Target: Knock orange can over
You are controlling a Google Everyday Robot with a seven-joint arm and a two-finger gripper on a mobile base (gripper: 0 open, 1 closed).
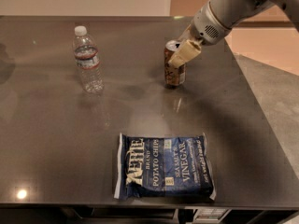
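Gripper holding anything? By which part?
Cannot tell. The gripper overlaps the upper side of the upright orange can; no clear grasp shows.

The orange can point(174, 74) is orange-brown with pale mottled markings and a silver top. The cream-coloured gripper point(181, 56) lies against the can's upper right side, at the end of a pale grey arm point(229, 8). Left of the can stands a clear water bottle point(88, 62) with a white cap. In front of the can lies a dark blue chips bag point(163, 166) with white lettering and white edges. Under the can, the table point(56, 139) is dark grey-brown and glossy, with small bright reflections.
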